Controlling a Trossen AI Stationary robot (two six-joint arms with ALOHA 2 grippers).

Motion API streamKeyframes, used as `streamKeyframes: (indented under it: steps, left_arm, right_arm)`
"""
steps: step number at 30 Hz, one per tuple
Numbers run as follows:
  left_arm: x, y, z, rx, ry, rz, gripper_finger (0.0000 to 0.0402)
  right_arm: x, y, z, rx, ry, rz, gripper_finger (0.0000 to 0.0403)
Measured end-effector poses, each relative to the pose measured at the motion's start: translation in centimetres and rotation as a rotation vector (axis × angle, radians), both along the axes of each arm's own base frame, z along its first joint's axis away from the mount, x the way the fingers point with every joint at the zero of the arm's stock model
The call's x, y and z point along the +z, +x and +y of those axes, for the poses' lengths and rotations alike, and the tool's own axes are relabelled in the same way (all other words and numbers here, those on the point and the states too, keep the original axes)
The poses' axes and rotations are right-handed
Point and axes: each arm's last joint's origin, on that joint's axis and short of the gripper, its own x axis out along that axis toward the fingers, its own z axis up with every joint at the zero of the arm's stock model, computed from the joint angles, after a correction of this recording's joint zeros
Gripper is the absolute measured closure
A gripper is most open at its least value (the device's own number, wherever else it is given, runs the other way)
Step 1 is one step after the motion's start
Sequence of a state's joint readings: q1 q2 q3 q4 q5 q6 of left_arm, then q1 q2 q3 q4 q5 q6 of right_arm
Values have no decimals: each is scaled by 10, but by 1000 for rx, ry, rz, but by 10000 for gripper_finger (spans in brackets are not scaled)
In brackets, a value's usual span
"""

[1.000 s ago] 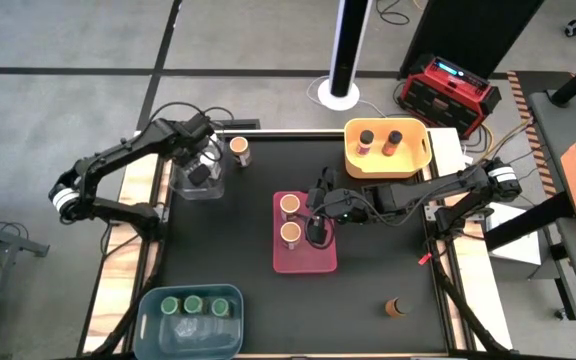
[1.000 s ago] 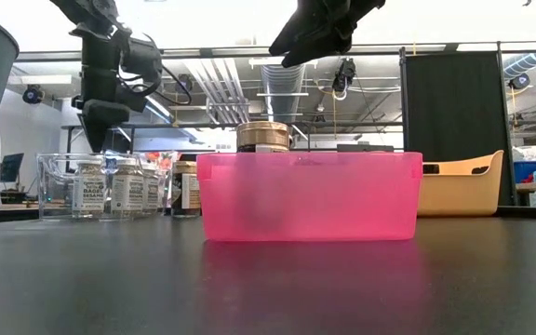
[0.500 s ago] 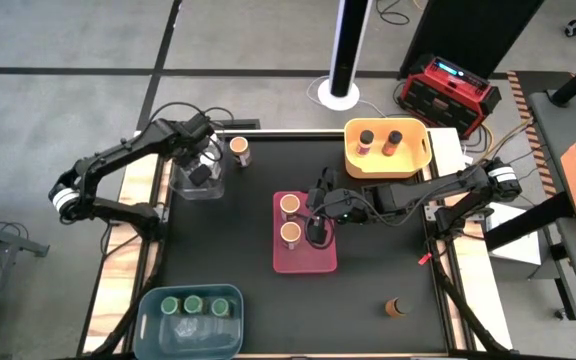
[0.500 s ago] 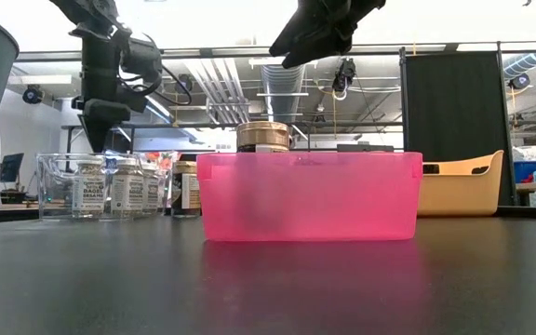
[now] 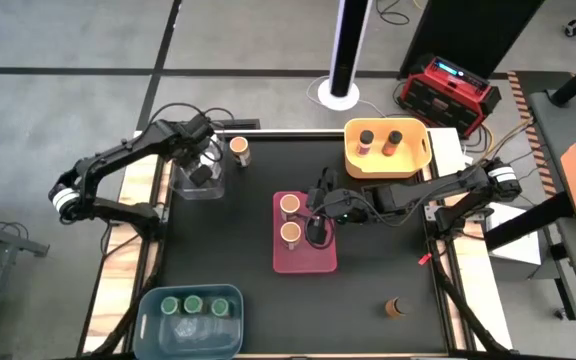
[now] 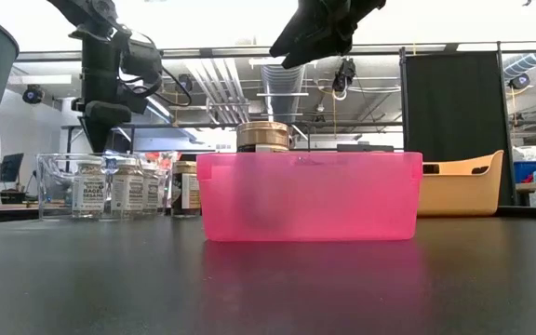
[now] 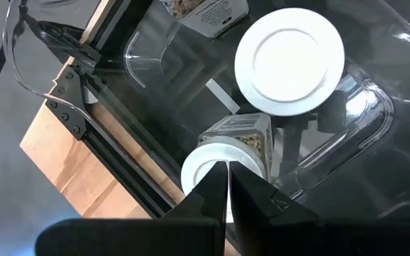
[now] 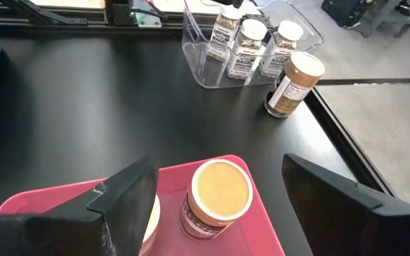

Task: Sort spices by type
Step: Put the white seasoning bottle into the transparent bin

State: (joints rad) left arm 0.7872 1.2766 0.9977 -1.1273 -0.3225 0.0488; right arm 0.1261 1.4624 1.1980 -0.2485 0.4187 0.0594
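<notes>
Most of the sorting looks done. Two orange-lidded jars (image 5: 290,218) stand in the pink bin (image 5: 304,262), directly below the right gripper (image 5: 318,215). Two dark-lidded jars (image 5: 380,139) sit in the yellow bin (image 5: 386,166), off beyond that gripper's arm. Three green-lidded jars (image 5: 190,304) are in the blue bin (image 5: 190,325), well away from both grippers. White-lidded jars (image 6: 108,185) fill the clear bin (image 5: 194,185) under the left gripper (image 5: 200,174).

Two jars remain outside any bin, by my judgement. One orange-lidded stray (image 5: 239,150) stands just beside the clear bin, near the left gripper. One dark-lidded stray (image 5: 396,306) stands alone near the table's front edge, well apart from the right gripper.

The right gripper hangs over the pink bin with its fingers (image 8: 123,195) spread wide and nothing between them; the nearer orange lid (image 8: 221,188) lies between and below them, untouched.

The left gripper is pressed fully closed over the clear bin, its tips above a white lid (image 7: 206,166). It seems to hold nothing, though whether the tips touch that lid is hard to tell from the wrist view.
</notes>
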Motion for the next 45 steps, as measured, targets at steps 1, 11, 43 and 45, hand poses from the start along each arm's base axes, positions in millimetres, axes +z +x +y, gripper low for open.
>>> streamKeyframes:
  steps: [1,11,43,45]
  left_arm:
    - [0,0,0,-2,-1,2,402]
    - [-2,0,0,0,-2,4,402]
    - [-2,-1,-2,-106,-48,23,402]
    - [-2,0,-2,-105,-48,22,402]
  right_arm:
    - [0,0,0,0,0,0,114]
    - [0,0,0,0,0,1,99]
    - [0,0,0,0,0,1,106]
    - [0,0,0,0,0,2,110]
